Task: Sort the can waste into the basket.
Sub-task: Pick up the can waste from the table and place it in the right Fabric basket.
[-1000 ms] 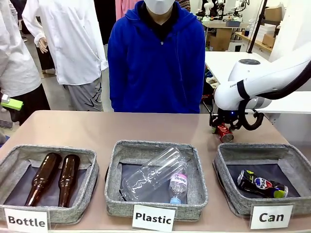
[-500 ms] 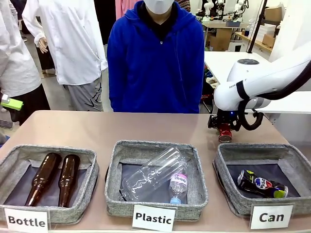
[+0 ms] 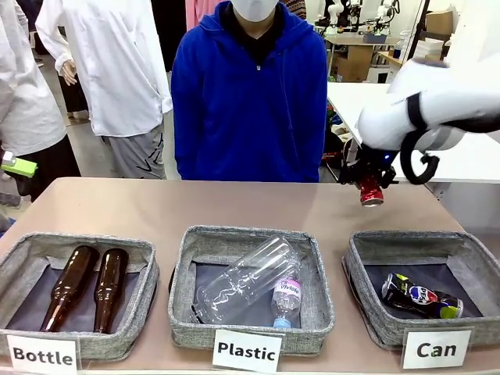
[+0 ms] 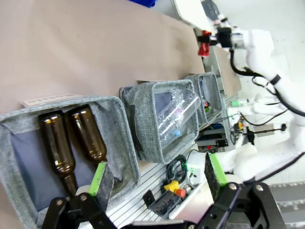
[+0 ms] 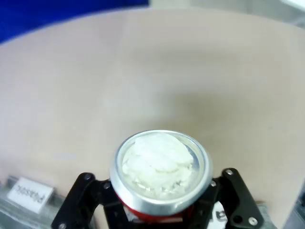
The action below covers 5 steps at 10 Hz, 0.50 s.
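The right gripper (image 3: 370, 187) is clamped on the shiny red crushed can (image 3: 370, 193), holding it in the air above the tan table (image 3: 156, 207), just beyond the far rim of the "Can" basket (image 3: 367, 297) and clear of it. From the right wrist camera, the red can (image 5: 161, 171) sits between the black fingers with its silvery end facing the camera and the bare tabletop beyond.

The dark crushed can (image 3: 420, 297), printed blue, white and green, lies on its side on the dark bottom of the "Can" basket, around its middle. A white card reading "Can" (image 3: 436, 349) stands at the basket's near wall.

The left gripper (image 4: 157, 186) is spread wide, its green-padded fingers (image 4: 97, 174) holding nothing, well apart from the "Can" basket and over the basket with two brown glass bottles (image 4: 71, 143).
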{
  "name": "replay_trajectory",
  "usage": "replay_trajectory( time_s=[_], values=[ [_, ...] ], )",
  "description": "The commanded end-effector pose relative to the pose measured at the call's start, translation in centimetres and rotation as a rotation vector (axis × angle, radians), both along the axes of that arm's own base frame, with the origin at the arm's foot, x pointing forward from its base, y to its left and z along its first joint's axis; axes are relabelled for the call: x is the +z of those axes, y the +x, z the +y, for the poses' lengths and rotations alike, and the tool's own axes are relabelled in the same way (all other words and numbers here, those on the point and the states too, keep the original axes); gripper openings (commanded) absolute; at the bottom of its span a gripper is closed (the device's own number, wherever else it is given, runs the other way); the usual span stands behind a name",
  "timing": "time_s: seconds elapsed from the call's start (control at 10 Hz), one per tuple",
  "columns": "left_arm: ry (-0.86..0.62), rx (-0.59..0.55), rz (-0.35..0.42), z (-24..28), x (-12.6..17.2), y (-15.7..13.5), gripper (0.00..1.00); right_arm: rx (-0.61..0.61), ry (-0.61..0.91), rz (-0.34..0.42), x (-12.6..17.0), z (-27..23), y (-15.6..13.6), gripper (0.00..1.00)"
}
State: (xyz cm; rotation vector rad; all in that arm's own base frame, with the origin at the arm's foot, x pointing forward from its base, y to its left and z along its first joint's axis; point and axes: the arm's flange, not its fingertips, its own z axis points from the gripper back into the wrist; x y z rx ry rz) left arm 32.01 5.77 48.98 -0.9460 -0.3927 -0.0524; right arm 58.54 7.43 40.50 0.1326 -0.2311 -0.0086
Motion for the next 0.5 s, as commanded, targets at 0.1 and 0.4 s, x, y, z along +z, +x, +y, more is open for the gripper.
replay_trajectory(
  time_s=[0.1, 0.4],
  values=[
    [0.001, -0.007, 0.010, 0.2, 0.2, -0.1, 1.00, 0.437, 0.130, 0.186, 4.2, -2.8, -8.9, 0.00],
    [0.001, -0.007, 0.010, 0.2, 0.2, -0.1, 1.00, 1.091, -0.111, 0.268, 4.2, -4.5, -19.2, 0.00]
  ],
)
